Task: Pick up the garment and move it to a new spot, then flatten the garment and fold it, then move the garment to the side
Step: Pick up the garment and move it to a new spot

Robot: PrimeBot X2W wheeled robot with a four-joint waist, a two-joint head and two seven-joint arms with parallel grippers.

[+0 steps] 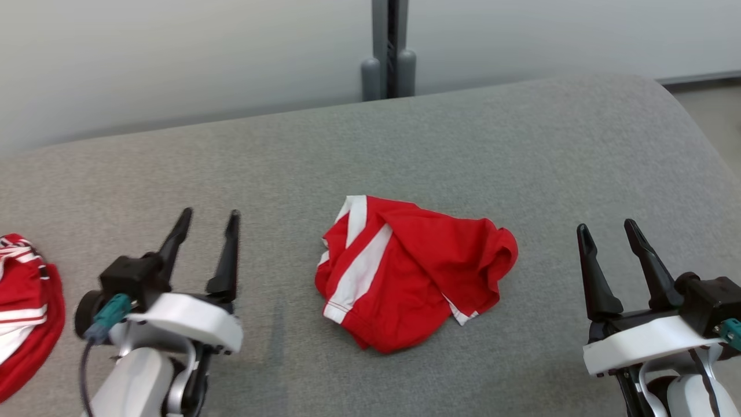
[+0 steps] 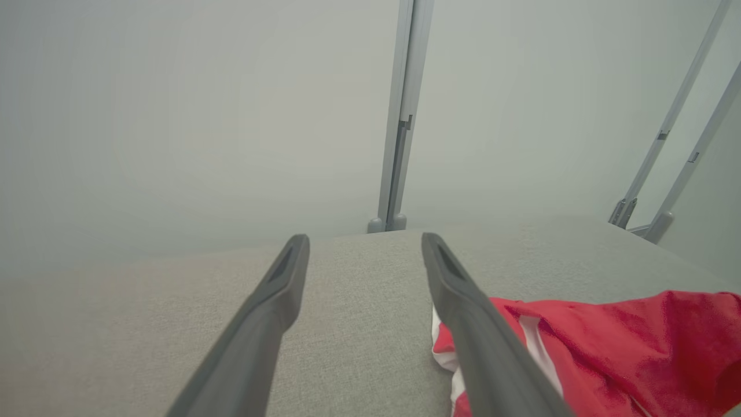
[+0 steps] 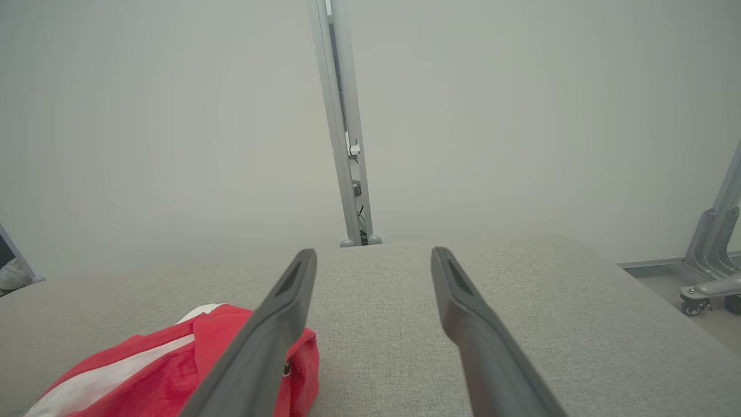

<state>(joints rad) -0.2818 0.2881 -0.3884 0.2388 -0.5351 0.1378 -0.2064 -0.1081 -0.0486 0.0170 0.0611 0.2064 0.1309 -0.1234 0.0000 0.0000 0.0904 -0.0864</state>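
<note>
At the far left edge of the head view lay a second red-and-white cloth (image 1: pixel 23 313), partly cut off by the frame, on the grey padded surface (image 1: pixel 463 145). Just right of it was the left gripper (image 1: pixel 210 213), its two dark fingers spread apart with nothing between them, pointing toward the far edge. In the left wrist view the left gripper (image 2: pixel 365 237) was parted over bare grey fabric, and its right-hand finger crossed in front of the cloth's near edge.

Near the middle of the surface, between the two arms and apart from both, was the garment (image 1: pixel 405 272). It was red with white stripes and lay crumpled in a loose heap with folds bunched toward its right side. It showed at the lower right of the left wrist view (image 2: pixel 625 347) and at the lower left of the right wrist view (image 3: pixel 145 365).

Behind the surface a grey post (image 1: pixel 389 52) rose against a pale wall.

At the right was the right gripper (image 1: pixel 605 226), fingers likewise spread wide and empty, above bare surface (image 3: pixel 373 252). A wheeled metal frame (image 3: pixel 706 278) stood on the floor at the far right.
</note>
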